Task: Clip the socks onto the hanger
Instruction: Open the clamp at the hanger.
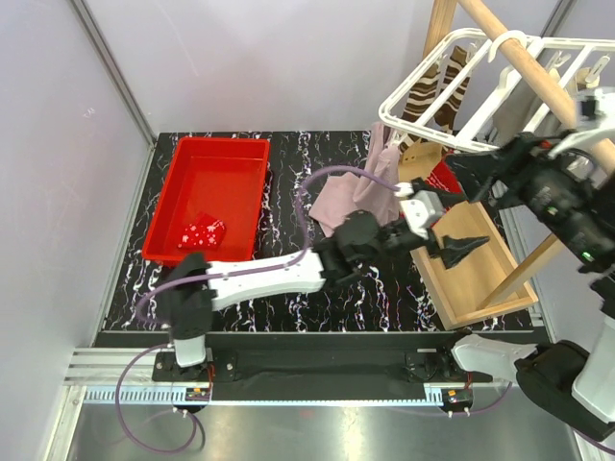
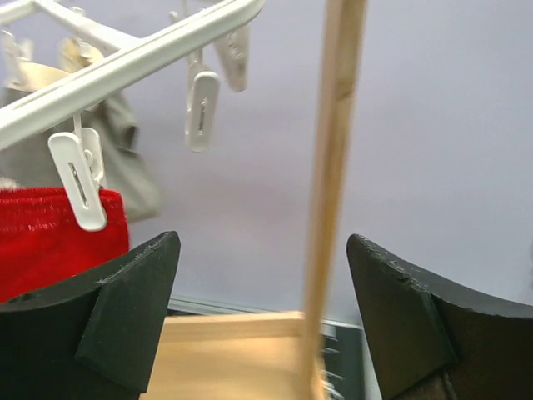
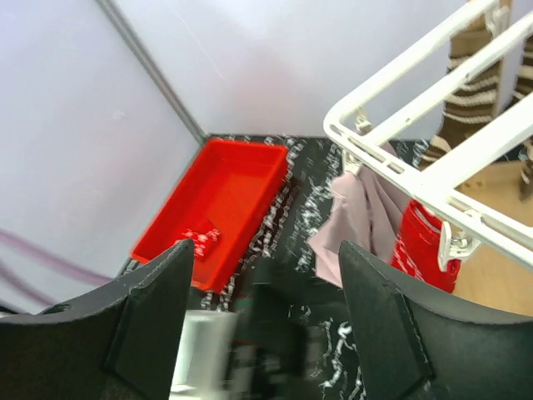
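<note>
The white hanger (image 1: 452,94) hangs from a wooden pole at the upper right. Clipped to it are brown-and-cream striped socks (image 1: 437,88), a mauve-pink sock (image 1: 348,197) and a red sock (image 1: 445,179). My left gripper (image 1: 471,222) stands open just below the hanger, over the wooden base. In its wrist view the open left gripper (image 2: 262,250) has only the upright wooden post (image 2: 333,167) showing between its fingers, with the red sock (image 2: 50,242) and a beige-grey sock (image 2: 129,162) under white clips (image 2: 79,179). My right gripper (image 3: 266,250) is open and empty, near the hanger (image 3: 433,179).
A red tub (image 1: 207,182) at the back left holds one red sock with white specks (image 1: 202,233). The wooden frame's base (image 1: 476,269) and slanted pole (image 1: 538,72) fill the right side. Purple cables loop over the black marbled tabletop (image 1: 288,154).
</note>
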Controlling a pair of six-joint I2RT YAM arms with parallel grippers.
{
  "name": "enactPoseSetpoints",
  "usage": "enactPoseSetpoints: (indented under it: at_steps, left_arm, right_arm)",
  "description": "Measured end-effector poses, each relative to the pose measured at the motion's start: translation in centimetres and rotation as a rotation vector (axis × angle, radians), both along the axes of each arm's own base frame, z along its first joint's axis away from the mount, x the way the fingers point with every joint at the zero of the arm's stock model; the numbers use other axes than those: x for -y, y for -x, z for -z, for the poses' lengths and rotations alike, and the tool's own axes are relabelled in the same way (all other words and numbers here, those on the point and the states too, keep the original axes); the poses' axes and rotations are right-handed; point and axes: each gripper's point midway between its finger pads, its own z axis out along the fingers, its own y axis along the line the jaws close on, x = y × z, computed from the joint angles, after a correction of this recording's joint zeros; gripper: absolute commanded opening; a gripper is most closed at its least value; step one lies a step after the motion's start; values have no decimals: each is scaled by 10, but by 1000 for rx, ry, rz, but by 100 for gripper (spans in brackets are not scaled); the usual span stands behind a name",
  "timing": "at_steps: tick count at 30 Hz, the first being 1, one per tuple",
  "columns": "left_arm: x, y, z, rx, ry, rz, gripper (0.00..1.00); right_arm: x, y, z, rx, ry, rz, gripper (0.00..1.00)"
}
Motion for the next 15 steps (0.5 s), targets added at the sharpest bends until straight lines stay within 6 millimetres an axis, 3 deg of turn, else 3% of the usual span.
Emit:
enactPoseSetpoints:
  at_steps: [3, 7, 15]
  left_arm:
    - [29, -19, 10, 67, 5, -85, 86]
    - [61, -44, 17, 143, 32, -180, 85]
    - [91, -68, 13, 194, 122, -271, 77]
  right_arm:
    - [6, 18, -15, 47, -33, -20, 77]
    - [12, 31, -20, 72, -50, -29, 77]
    - [12, 35, -16, 65, -44, -41, 77]
